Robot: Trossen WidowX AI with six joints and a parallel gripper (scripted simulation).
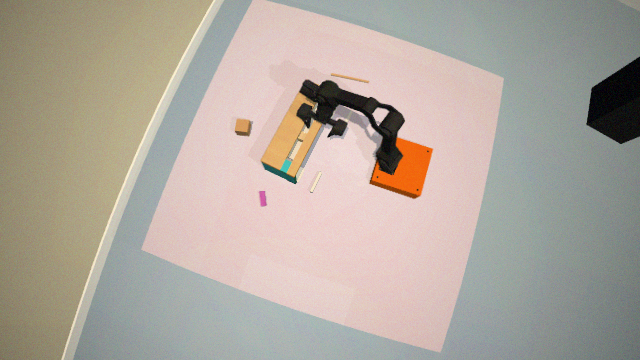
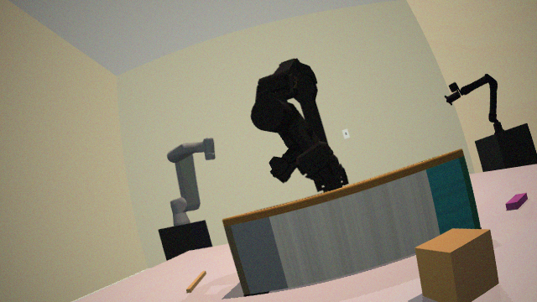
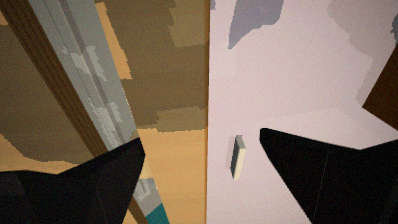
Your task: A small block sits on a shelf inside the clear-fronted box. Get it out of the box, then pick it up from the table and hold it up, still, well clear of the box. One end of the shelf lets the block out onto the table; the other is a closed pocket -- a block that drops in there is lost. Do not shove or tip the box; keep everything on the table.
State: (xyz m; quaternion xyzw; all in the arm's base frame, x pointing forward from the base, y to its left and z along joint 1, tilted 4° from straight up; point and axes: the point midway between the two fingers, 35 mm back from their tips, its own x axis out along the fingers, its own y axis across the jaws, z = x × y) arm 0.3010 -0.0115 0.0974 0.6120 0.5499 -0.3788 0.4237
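The box (image 1: 285,137) (image 2: 352,226) has a wooden top with a long slot and a teal end, near the magenta piece. A small tan piece (image 1: 303,134) shows in the slot; I cannot tell whether it is the block. In the wrist view the slot runs past my left fingertip, which covers part of it. My gripper (image 1: 319,130) (image 3: 203,138) is open and empty, above the box's front edge, one finger over the top and the other out past the front. In the exterior view the fingers show above the box's top.
A cream stick (image 1: 315,182) (image 3: 239,159) lies in front of the box, near the teal end. A thin tan stick (image 1: 350,78) (image 2: 195,282) lies past the other end. A magenta piece (image 1: 263,198) (image 2: 516,201) and a brown cube (image 1: 243,126) (image 2: 455,264) lie around the box. The arm stands on an orange base (image 1: 415,162).
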